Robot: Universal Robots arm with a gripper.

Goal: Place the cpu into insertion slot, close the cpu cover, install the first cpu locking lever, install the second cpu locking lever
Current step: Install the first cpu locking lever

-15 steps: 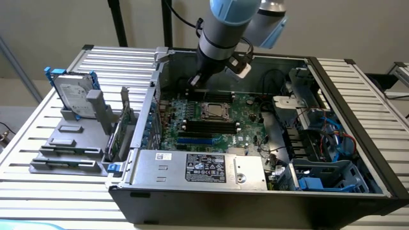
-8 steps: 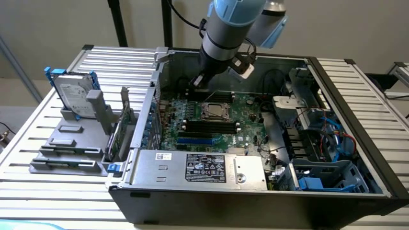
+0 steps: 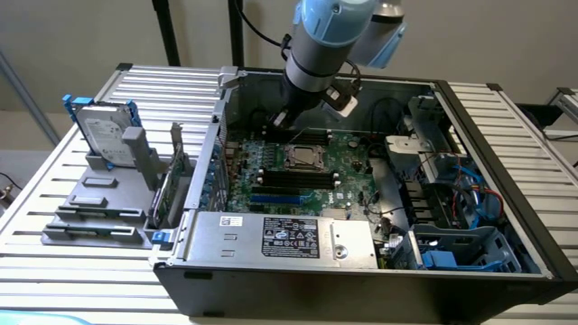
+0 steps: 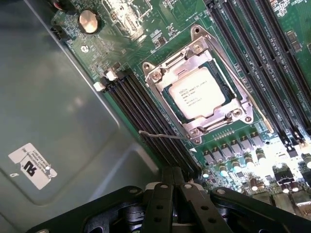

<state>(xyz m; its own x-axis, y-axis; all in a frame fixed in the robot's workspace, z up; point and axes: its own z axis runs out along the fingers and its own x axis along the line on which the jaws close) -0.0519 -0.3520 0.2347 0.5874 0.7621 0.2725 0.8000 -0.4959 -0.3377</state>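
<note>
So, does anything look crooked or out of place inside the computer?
Next to the square silvery metal cover, a thin silver wire lever pokes out across the long black memory slots instead of lying along the cover's edge, so it looks unhooked. The pale square chip sits straight under the cover.

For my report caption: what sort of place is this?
Probably a computer-assembly test bench: an opened desktop case on a slatted metal table, its motherboard exposed, and a hard drive in a gray rack.
</note>
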